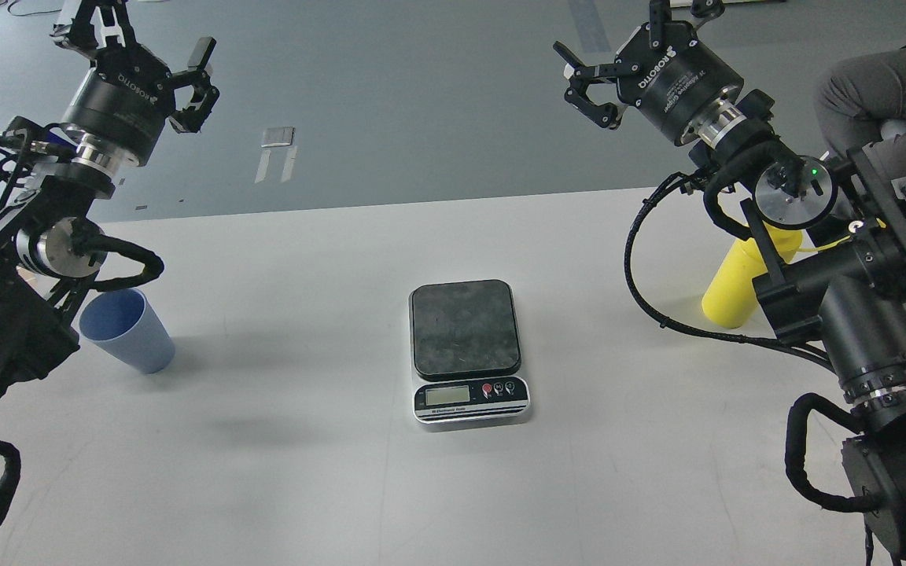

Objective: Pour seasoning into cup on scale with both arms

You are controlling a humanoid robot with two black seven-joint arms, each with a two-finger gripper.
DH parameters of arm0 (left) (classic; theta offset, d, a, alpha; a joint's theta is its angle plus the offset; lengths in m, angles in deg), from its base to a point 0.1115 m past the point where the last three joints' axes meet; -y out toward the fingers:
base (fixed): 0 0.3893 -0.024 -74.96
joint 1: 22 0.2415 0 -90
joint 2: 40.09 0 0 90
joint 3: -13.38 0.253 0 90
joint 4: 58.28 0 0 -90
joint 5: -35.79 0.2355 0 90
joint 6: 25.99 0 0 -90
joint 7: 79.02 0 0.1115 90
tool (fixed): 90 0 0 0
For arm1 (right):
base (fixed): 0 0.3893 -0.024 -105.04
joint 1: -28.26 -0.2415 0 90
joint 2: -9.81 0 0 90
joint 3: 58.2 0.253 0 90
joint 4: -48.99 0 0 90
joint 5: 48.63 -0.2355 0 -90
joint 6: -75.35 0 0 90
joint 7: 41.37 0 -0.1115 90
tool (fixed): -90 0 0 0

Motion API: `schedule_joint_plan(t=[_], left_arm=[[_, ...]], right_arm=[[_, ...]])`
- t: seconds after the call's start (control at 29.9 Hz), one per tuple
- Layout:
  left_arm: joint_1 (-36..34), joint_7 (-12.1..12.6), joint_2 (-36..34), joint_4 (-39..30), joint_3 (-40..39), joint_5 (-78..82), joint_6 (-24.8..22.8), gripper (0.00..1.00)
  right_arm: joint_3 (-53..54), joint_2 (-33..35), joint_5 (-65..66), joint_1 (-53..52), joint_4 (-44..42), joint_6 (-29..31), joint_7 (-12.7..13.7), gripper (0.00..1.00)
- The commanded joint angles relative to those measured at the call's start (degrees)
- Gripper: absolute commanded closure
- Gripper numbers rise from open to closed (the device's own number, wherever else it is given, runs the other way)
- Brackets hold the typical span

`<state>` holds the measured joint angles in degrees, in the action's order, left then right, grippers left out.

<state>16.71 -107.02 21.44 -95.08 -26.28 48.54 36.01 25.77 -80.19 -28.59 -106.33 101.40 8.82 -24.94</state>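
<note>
A tall yellow squeeze bottle of seasoning (732, 295) stands upright at the right of a white table (303, 472), mostly hidden behind the right arm, so its nozzle and cap cannot be seen. It looks light, with soft walls that would give under a hard pinch, so the mid-body is probably the safest place to hold. A light blue ribbed cup (127, 330) stands at the far left, thin, tapered and likely easy to tip; gripping it across the upper wall seems best. Between them, well apart from both, a small scale (469, 350) sits with its black platform bare. The left gripper (150, 59) and right gripper (606, 67) hover high, fingers spread, holding nothing. A seated person's leg (885, 86) shows at far right.
</note>
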Motion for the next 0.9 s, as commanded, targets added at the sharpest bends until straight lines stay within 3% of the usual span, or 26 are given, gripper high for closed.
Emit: schedule_joint_plan(t=[0.0,0.87], left_arm=[[0.05,0.00,-0.27,-0.03,0.02,0.00,0.00,0.02],[0.66,0.00,-0.01,-0.73,-0.33,0.00,0.00,0.02]], right_arm=[[-0.12,0.00,0.00,-0.15,0.06,0.08,0.00,0.00],[0.06,0.00,-0.35,0.47,1.38,0.34,0.00,0.00]])
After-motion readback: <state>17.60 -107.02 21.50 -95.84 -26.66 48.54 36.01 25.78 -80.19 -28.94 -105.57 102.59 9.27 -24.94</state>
